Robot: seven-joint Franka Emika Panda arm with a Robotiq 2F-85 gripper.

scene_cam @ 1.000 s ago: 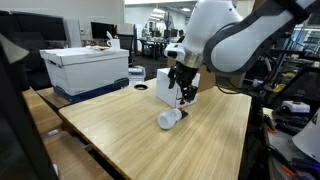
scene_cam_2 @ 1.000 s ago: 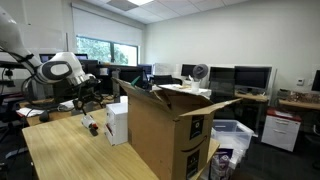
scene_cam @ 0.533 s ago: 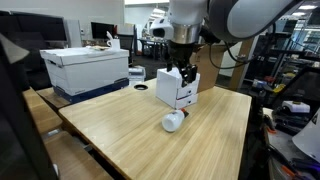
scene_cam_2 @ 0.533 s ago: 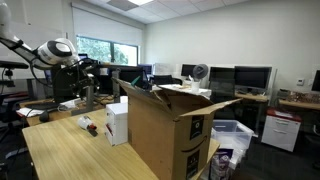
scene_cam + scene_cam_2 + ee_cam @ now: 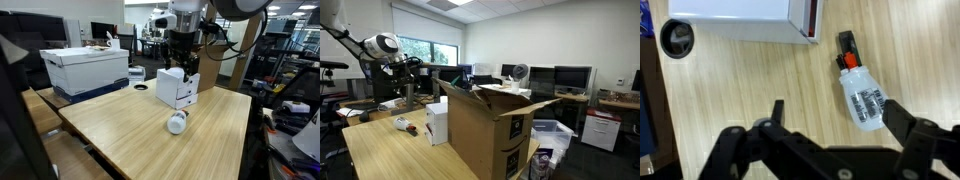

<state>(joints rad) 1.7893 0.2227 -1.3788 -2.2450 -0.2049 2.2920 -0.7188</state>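
Wrist view has the pincer (image 5: 835,110) spread wide with nothing in it, hanging above the wooden counter (image 5: 730,85). The plastic bottle (image 5: 862,97) lies on its side down on the counter, closer to one finger than the other, with its red cap end pointing toward the white box (image 5: 740,15). A black round thing (image 5: 678,38) sits by the box's far end. In an exterior view the pincer (image 5: 184,68) is up over the counter beside the box, well clear of the bottle
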